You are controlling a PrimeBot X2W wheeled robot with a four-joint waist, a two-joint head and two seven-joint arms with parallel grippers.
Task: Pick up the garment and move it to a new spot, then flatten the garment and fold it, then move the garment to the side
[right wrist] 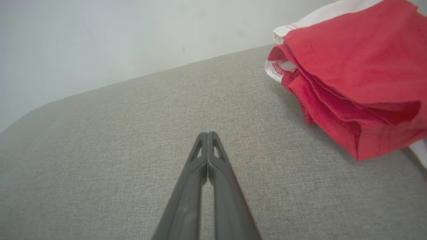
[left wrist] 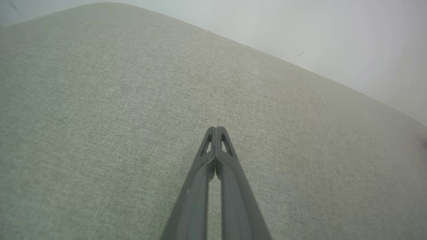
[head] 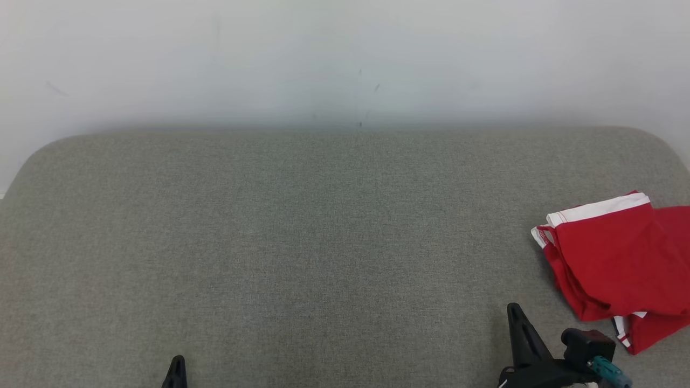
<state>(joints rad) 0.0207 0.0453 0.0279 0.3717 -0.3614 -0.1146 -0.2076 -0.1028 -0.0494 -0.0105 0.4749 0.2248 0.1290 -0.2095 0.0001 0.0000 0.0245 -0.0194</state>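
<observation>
A red garment (head: 620, 258) with white trim lies folded in layers at the far right of the grey fabric surface (head: 302, 242), partly cut off by the frame edge. In the right wrist view the garment (right wrist: 357, 73) sits up and to the right of my fingers. My right gripper (head: 515, 311) is shut and empty, just left of and below the garment, apart from it; its tips (right wrist: 208, 135) meet above bare fabric. My left gripper (head: 177, 361) peeks in at the bottom left, shut and empty, its tips (left wrist: 216, 129) pressed together over the surface.
A pale wall (head: 345, 59) rises behind the surface's rounded far edge. Bare grey fabric (left wrist: 100, 100) stretches across the left and middle.
</observation>
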